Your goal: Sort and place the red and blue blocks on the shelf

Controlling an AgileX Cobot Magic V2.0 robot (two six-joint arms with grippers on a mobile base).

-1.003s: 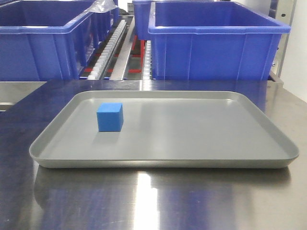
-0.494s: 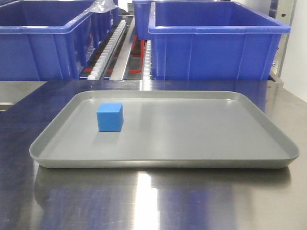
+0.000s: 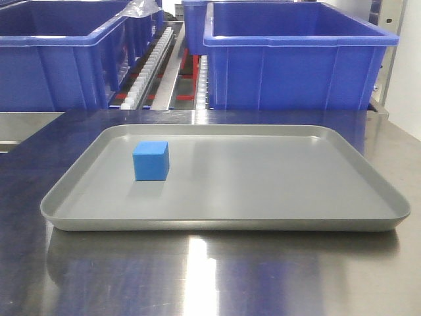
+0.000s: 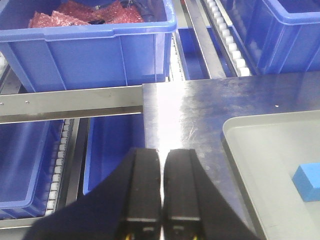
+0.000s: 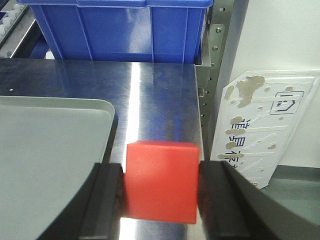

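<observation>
We log the shelf (image 4: 70, 102) with its large blue bins (image 3: 296, 66) behind the steel tabletop (image 3: 197, 276), which carries a shallow grey tray (image 3: 263, 184). The left gripper (image 4: 161, 190) is clenched, fingers touching with nothing between. The right gripper (image 5: 161, 200) grasps the red cube (image 5: 161, 181) over bare tabletop just beside the tray's right rim, and the blue cube (image 3: 150, 160) sits flat on the tray's left half, clear of the rim.

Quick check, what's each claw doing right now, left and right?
Left claw: closed, holding nothing.
Right claw: closed on the red block.
</observation>
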